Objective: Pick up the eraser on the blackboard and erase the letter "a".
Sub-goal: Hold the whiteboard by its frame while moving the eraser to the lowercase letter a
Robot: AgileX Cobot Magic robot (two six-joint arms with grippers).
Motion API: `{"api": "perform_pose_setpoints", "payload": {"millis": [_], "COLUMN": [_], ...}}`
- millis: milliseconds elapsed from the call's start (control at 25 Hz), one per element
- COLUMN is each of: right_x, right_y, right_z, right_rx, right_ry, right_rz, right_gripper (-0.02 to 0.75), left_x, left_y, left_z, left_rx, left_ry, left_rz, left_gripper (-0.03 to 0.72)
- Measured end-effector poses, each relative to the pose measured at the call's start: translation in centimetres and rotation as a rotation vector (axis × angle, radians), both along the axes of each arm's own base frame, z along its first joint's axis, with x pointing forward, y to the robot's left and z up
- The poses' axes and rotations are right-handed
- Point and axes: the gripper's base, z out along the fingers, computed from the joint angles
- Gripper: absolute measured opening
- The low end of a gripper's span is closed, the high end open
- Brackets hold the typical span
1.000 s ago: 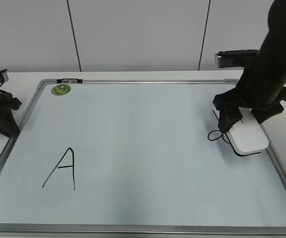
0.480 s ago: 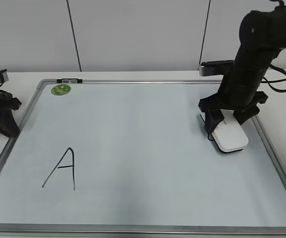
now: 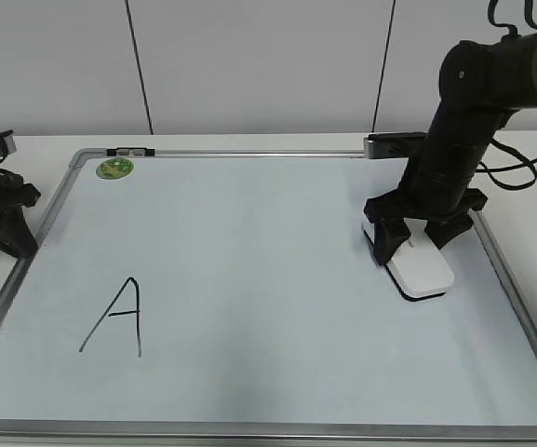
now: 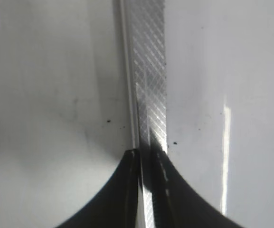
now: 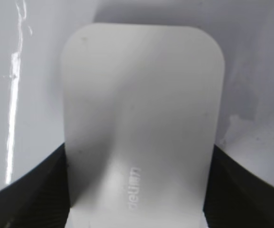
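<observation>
My right gripper point(image 3: 417, 240) is shut on the white eraser point(image 3: 422, 272), which lies flat on the blackboard point(image 3: 249, 251) near its right edge. In the right wrist view the eraser point(image 5: 141, 104) fills the middle, with a black finger point(image 5: 137, 190) on each side and faint grey print on top. No small letter "a" shows; only a faint grey smear point(image 5: 241, 126) lies on the board beside the eraser. My left gripper point(image 3: 3, 209) rests at the board's left edge, its jaws point(image 4: 144, 166) close together and empty over the silver frame point(image 4: 148, 71).
A large capital "A" point(image 3: 119, 317) is drawn at the board's lower left. A round green sticker point(image 3: 114, 169) sits at the far left corner. The board lies on a white table against a white panelled wall.
My right gripper has lowered the eraser onto the board and moved it to the left. The black curl that showed left of the eraser a second ago no longer shows. The left arm is still.
</observation>
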Motion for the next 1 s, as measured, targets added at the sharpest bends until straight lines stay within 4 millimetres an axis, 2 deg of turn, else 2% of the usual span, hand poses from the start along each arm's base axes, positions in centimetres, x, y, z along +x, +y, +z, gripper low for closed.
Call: {"api": "perform_pose_setpoints", "payload": {"millis": [1000], "right_x": [0.14], "right_y": [-0.62], "right_z": [0.07], "right_rx": [-0.1], "right_ry": [0.007], "right_rz": [-0.049], "right_gripper": [0.537], "left_x": [0.03], "left_y": [0.09], "left_z": [0.02], "left_rx": [0.011], "left_ry": [-0.003], "left_rz": [-0.006], "left_gripper": [0.034]}}
